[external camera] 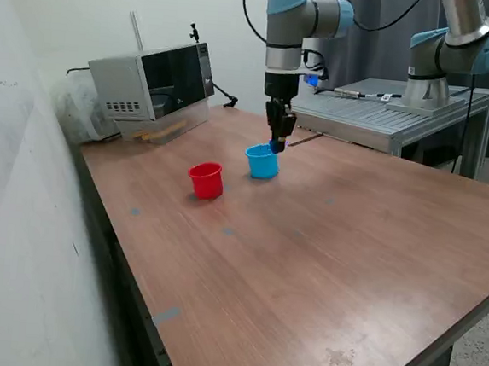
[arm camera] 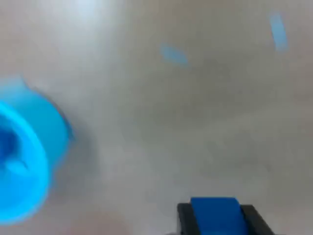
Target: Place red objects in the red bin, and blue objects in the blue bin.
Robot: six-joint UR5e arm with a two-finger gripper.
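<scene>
Beside the small light blue plastic cup-shaped bin [external camera: 263,161], toward the exterior view's right, the tool [external camera: 279,145] is hovering, pinching a tiny dark blue cube [arm camera: 215,215] between its two fingers. Being light, rigid and probably slick, the cube is sitting best clamped on opposite flat faces. A small red plastic cup-shaped bin [external camera: 205,180] is standing nearby on the wooden table [external camera: 323,267].

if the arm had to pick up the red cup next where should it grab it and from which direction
Probably from straight above, one finger inside and one outside the rim of the red cup. It stands upright with its mouth open, its wall tapers downward, and the rim offers a lip to pinch. The side away from the blue cup looks freest. The tool already holds a blue cube.
</scene>
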